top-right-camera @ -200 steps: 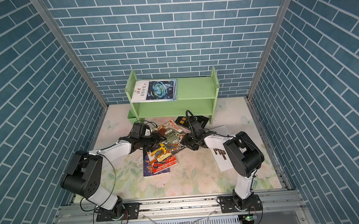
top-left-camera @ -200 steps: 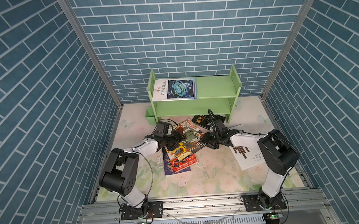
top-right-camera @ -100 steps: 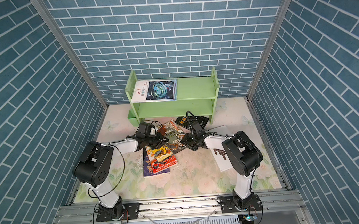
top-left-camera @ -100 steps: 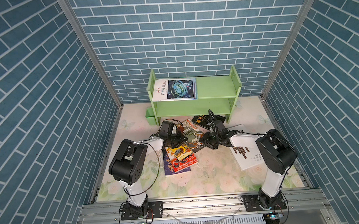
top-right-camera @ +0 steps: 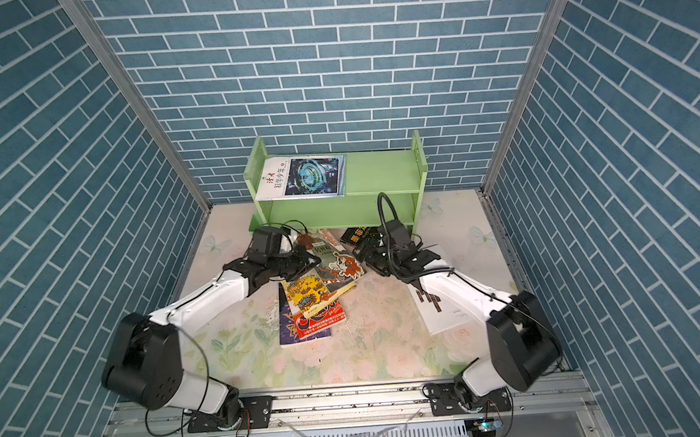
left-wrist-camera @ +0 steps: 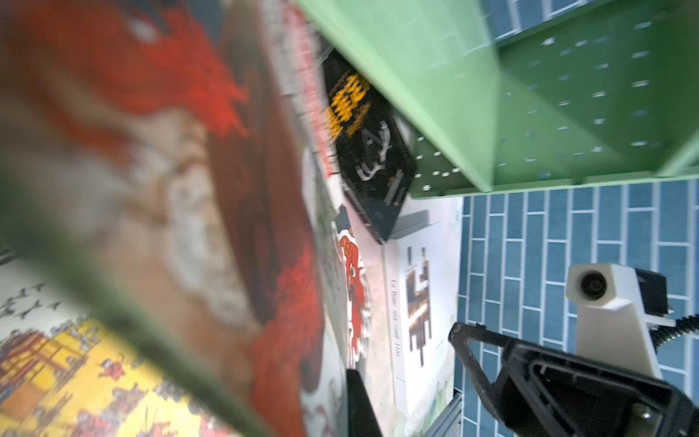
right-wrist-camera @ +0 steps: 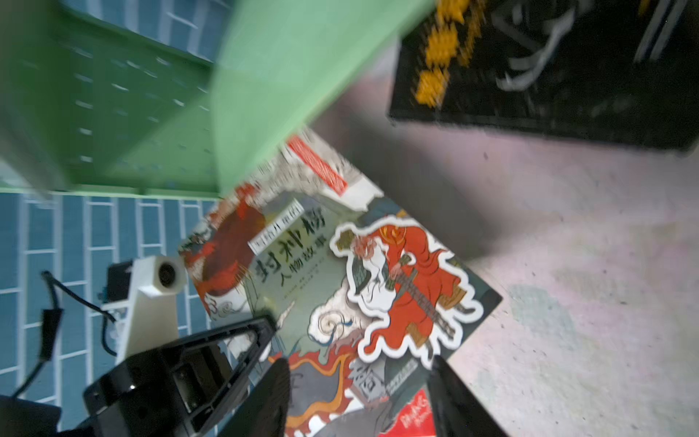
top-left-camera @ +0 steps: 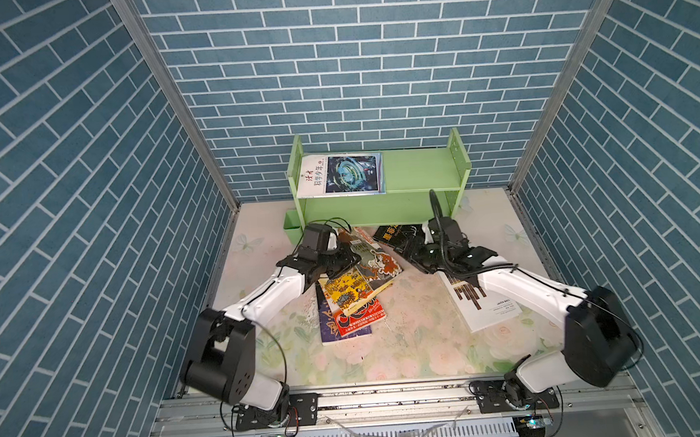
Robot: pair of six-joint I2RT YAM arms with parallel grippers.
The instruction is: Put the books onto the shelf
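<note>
The grey-green illustrated book [top-left-camera: 378,263] with the red-robed figure is being gripped at its left edge by the left claw [top-left-camera: 349,261], whose jaws are clamped together on it. That edge appears to be lifting off the yellow-covered book [top-left-camera: 346,290] beneath. The right claw [top-left-camera: 409,252] is being held with its fingers [right-wrist-camera: 280,382] apart just over the book's right corner, and nothing is being grasped by it. The book is thus being held between the two claws above the table [top-left-camera: 410,349], with its long axis running from far left to near right and the left arm bearing it. The shelf [top-left-camera: 420,173] is standing just beyond, on the far side of both claws. A magazine with a blue swirl cover [top-left-camera: 347,174] is occupying the left of its upper tier, so the free stretch is lying to the right, nearer the right arm. The coming carry is judged to be calling for a lift toward the far side and rightward.
</note>
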